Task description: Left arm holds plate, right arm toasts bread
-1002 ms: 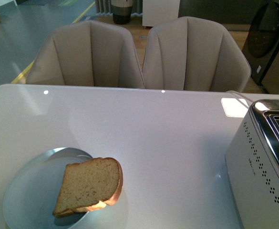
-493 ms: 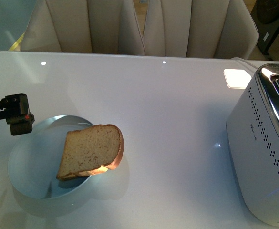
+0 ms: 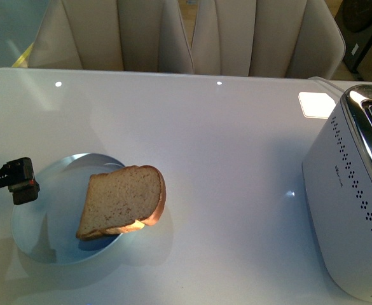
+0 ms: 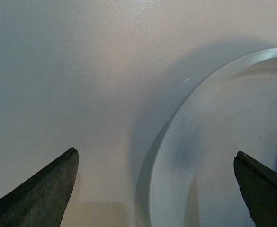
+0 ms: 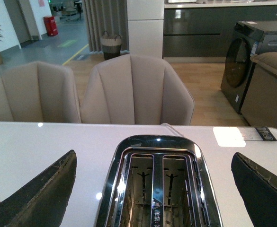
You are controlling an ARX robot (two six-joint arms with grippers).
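The pale blue-grey plate [image 3: 36,222] sits on the white table at the near left. The brown bread slice [image 3: 123,200] lies tilted over the plate's right rim, partly hanging over the table. My left gripper [image 3: 19,181] is at the plate's left rim, open. In the left wrist view the left gripper [image 4: 156,151] has its jaws spread wide astride the plate's rim [image 4: 176,116], with nothing held. My right gripper [image 5: 155,153] is open and empty, above the toaster's two empty slots [image 5: 152,182]. It is out of the front view.
The white toaster [image 3: 348,203] with a chrome top stands at the table's right edge. Two beige chairs [image 3: 116,38] [image 3: 262,38] stand behind the far edge. A bright white patch [image 3: 316,103] lies at the far right of the table.
The front camera tilted down towards the table. My left arm came into view at the left and has since sunk closer to the plate's left rim. Bread and plate have not moved.
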